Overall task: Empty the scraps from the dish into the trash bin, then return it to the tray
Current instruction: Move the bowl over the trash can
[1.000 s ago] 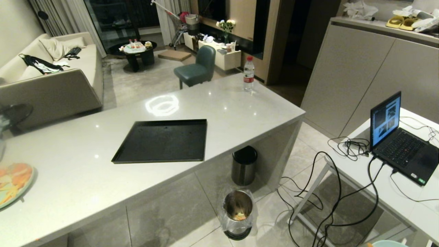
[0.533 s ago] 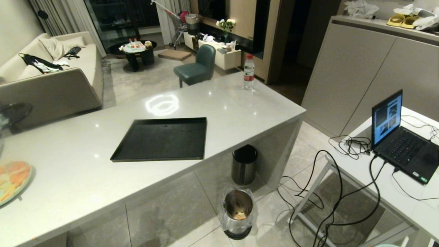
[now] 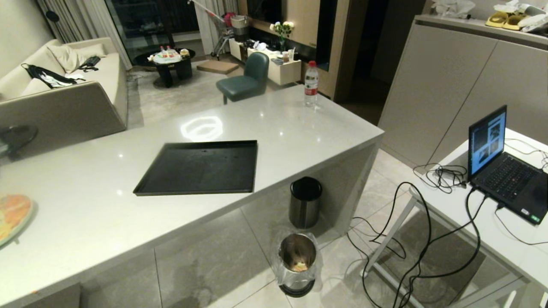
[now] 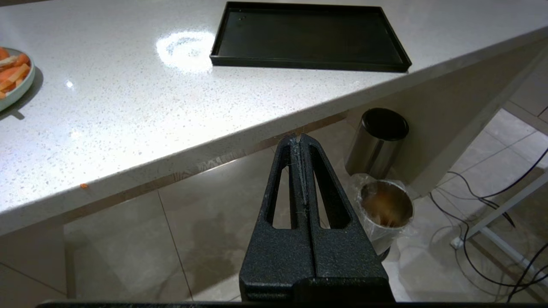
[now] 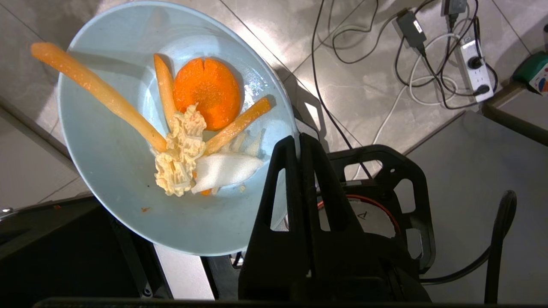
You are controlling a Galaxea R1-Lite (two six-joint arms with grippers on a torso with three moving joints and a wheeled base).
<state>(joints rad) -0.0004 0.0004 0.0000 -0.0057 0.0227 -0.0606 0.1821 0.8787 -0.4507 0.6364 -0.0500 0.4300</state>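
My right gripper (image 5: 298, 139) is shut on the rim of the dish (image 5: 107, 162), a small light-blue bowl held over the tiled floor. The scraps (image 5: 205, 94) lie inside it: a round carrot slice, orange strips and pale yellow bits. The trash bin (image 3: 296, 263), a shiny steel cylinder with a clear liner, stands on the floor in front of the counter and has some food at its bottom. The black tray (image 3: 197, 169) lies bare on the counter. My left gripper (image 4: 298, 137) hangs shut and holds nothing, in front of the counter, away from the trash bin (image 4: 386, 205). Neither gripper shows in the head view.
A black-lidded steel bin (image 3: 305, 207) stands against the counter, just behind the trash bin. A plate of food (image 3: 10, 216) sits at the counter's left edge, a water bottle (image 3: 311, 87) at its far corner. Cables (image 3: 411, 239) trail over the floor beside a white table with a laptop (image 3: 501, 167).
The whole head view has shifted as the camera moved. A pale blue rim at its bottom right edge has dropped out of view. Nothing on the counter has moved.
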